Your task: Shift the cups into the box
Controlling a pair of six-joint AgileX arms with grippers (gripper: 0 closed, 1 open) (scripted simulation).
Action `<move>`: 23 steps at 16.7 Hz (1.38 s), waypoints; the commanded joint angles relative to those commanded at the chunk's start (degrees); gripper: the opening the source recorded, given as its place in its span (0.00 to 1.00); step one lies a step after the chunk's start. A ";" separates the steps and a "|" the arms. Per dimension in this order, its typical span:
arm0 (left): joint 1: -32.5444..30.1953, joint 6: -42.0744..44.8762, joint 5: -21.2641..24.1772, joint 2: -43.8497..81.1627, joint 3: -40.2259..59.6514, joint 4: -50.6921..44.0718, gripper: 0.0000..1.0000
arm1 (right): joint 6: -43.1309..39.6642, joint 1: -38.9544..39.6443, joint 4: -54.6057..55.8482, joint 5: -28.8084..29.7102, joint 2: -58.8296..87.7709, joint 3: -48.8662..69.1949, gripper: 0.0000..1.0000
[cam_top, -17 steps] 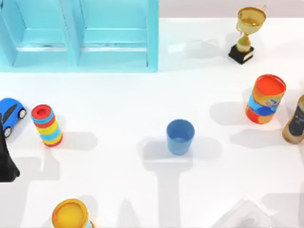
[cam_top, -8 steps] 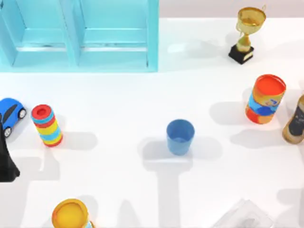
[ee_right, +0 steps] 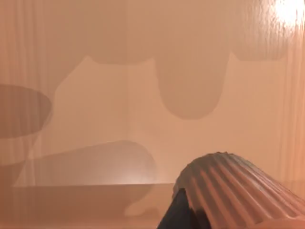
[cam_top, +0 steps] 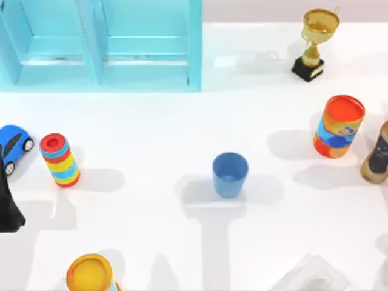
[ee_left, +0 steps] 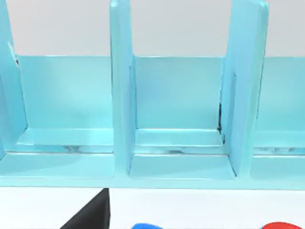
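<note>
white table [cam_top: 151, 139] | blue cup [cam_top: 230, 174] centre | left arm [cam_top: 8, 203] left edge

The left arm [cam_top: 8, 203] sits at the table's left edge.

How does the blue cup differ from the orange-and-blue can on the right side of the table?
The blue cup is open at the top; the can is closed by an orange lid. The cup is plain blue; the can is orange with blue patches. The cup stands near the table's middle and looks shorter; the can stands near the right edge. Both are upright and outside the box.
</note>
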 joint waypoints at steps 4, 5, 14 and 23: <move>0.00 0.00 0.00 0.00 0.00 0.00 1.00 | 0.00 0.00 0.00 0.00 0.00 0.00 0.23; 0.00 0.00 0.00 0.00 0.00 0.00 1.00 | 0.00 0.00 0.00 0.00 0.00 0.00 0.30; 0.00 0.00 0.00 0.00 0.00 0.00 1.00 | 0.00 0.00 0.00 0.00 0.00 0.00 0.98; 0.00 0.00 0.00 0.00 0.00 0.00 1.00 | 0.00 -0.04 -0.01 0.00 -0.03 0.02 1.00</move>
